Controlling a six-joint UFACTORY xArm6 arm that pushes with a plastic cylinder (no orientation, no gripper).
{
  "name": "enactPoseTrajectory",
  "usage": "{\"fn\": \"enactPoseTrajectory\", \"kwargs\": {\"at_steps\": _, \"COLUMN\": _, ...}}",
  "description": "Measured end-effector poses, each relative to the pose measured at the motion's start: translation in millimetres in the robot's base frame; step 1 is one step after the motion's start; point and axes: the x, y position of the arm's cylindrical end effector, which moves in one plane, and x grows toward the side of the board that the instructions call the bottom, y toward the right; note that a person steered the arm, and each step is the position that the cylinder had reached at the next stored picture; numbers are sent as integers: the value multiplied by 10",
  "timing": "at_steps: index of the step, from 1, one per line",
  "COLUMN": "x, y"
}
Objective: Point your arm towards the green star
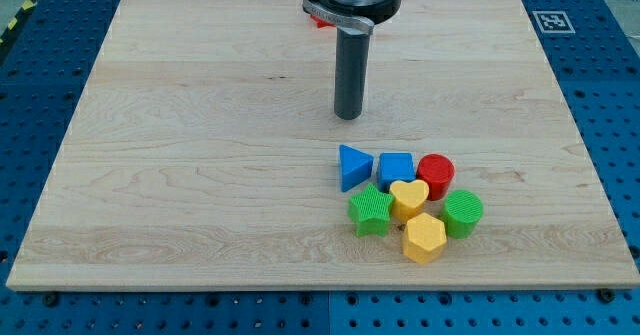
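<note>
The arm comes down from the view's top, approx. centre, w/ a grey collar and a bit of a red block showing behind it. Below that hangs the straight dark rod; my tip (348, 116) sits on the wooden board (180, 175), upright, touching no block. No jaws on it, so nothing opens or closes and it holds nothing — just a bare rod end on bare wood.

Blocks, bar the red one at the board's top, are all bunched in one cluster, lower right of centre, below the tip w/ a clear strip of board between. Nearest the tip: the blue triangle (353, 166), almost straight below it. Just right of that a second blue block (396, 168), shape hard to call, then the red cylinder (435, 171) beside it.

The green star (370, 211) is in the next row down, at the cluster's left end, under the blue triangle and touching or v. nearly touching the yellow heart (408, 199) on its right. So from the tip it's down and slightly right, w/ the triangle in between.

The green cylinder (463, 213) is at the cluster's right end, the yellow hexagon (424, 238) lowest of all, between the two greens.

Board lies on a blue perforated table (50, 55); a black-and-white marker tag (552, 20) at the board's top right corner.
</note>
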Motion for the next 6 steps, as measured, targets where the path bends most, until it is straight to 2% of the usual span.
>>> {"fn": "enactPoseTrajectory", "kwargs": {"at_steps": 1, "x": 0, "y": 0}}
{"fn": "enactPoseTrajectory", "kwargs": {"at_steps": 2, "x": -56, "y": -243}}
{"fn": "enactPoseTrajectory", "kwargs": {"at_steps": 3, "x": 395, "y": -968}}
{"fn": "enactPoseTrajectory", "kwargs": {"at_steps": 4, "x": 808, "y": -995}}
{"fn": "enactPoseTrajectory", "kwargs": {"at_steps": 5, "x": 1223, "y": -539}}
{"fn": "enactPoseTrajectory", "kwargs": {"at_steps": 6, "x": 1319, "y": -476}}
